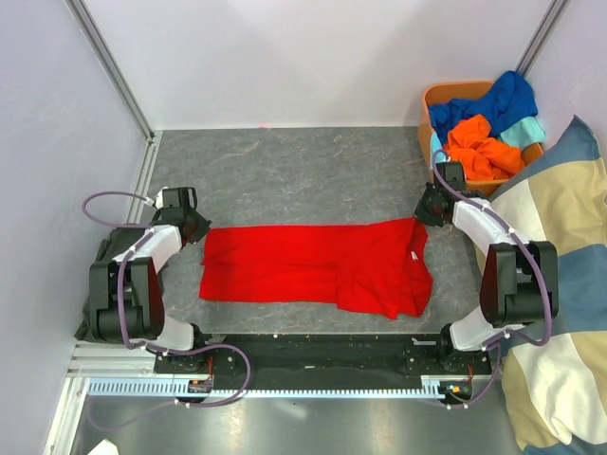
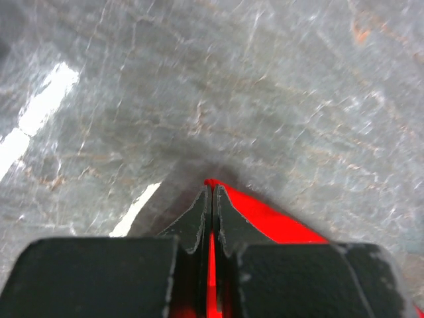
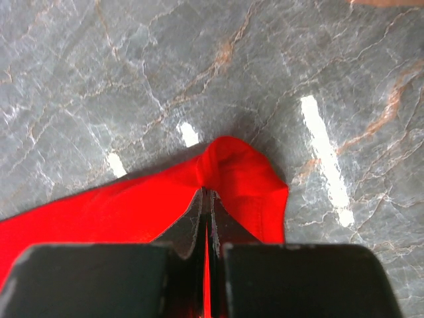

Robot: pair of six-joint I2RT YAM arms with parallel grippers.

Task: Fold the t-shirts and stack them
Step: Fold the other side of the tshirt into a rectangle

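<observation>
Jaws pinching red t-shirt (image 2: 278, 228), grey marbled table (image 2: 232, 86)

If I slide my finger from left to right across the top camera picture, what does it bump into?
The left arm's fingers → the flat red fabric t-shirt they pinch → the right arm's fingers, pinching its other end → the big blue-and-beige checked cushion.

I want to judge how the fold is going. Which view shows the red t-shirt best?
The top external view: the whole red t-shirt shows there, laid out end to end. The left wrist view gives only a red corner pinched in the left gripper; the right wrist view, one bunched end pinched in the right gripper.
</observation>
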